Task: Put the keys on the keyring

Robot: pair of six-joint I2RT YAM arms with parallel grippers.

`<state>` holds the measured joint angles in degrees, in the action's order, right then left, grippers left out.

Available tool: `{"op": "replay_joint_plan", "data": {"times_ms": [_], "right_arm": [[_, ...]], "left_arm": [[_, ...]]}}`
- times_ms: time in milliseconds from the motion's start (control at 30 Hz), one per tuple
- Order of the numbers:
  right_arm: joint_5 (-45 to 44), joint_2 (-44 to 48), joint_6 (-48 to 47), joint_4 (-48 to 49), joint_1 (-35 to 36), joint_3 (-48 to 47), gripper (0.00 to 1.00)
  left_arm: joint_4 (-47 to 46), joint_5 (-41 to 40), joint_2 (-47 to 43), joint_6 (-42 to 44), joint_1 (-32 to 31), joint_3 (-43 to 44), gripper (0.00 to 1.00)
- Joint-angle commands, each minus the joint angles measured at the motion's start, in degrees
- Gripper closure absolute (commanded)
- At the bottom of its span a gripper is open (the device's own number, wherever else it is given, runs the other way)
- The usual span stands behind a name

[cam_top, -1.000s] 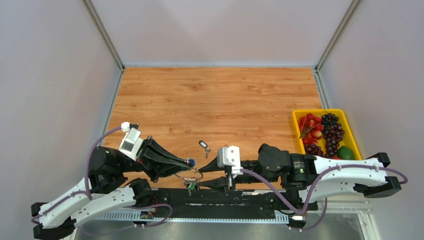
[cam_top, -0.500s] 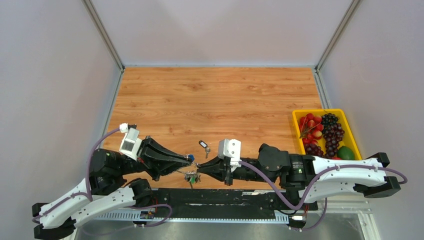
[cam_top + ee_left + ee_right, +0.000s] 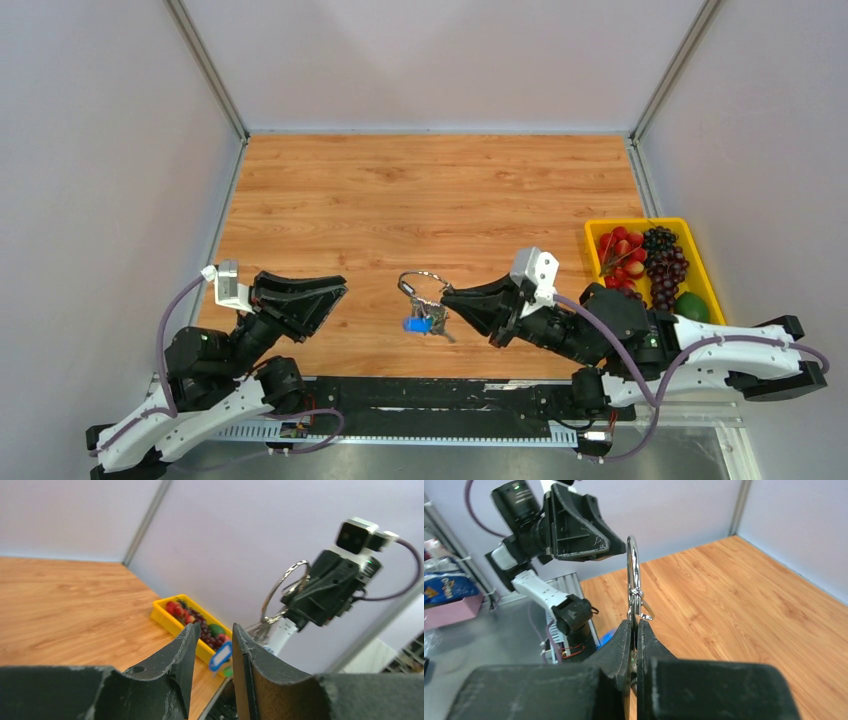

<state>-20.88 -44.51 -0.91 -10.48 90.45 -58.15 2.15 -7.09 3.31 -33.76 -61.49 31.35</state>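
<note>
The right tool (image 3: 450, 294) is clamped shut on the keyring (image 3: 421, 279) — the ring stands up from its fingertips, held clear of the surface (image 3: 430, 200). The keys (image 3: 426, 322) hang in a bunch just below the tool's tip, a blue tag (image 3: 413, 324) among them. The left tool (image 3: 325, 303), well apart from the ring and facing it, is parted by a narrow gap — nothing between its fingers.

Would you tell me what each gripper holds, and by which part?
The right gripper pinches the keyring by its rim, keys dangling below; the left gripper holds nothing.
</note>
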Motion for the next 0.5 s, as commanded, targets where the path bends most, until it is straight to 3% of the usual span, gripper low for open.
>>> {"op": "replay_joint_plan", "data": {"times_ms": [0,233,467], "right_arm": [[-10.2,0.0,3.6,0.9,-0.1,1.7,1.00],[-14.9,-0.4,9.3,-1.1,-5.7,5.9,1.00],[-3.1,-1.3,17.5,-1.6,-18.6,11.4,1.00]], "left_arm": [[6.0,-15.3,-4.2,-3.9,0.1,-2.2,0.60],[8.3,-18.3,-4.3,-5.2,0.1,-2.6,0.59],[8.4,-18.0,-1.7,-4.6,0.2,-2.0,0.59]]}}
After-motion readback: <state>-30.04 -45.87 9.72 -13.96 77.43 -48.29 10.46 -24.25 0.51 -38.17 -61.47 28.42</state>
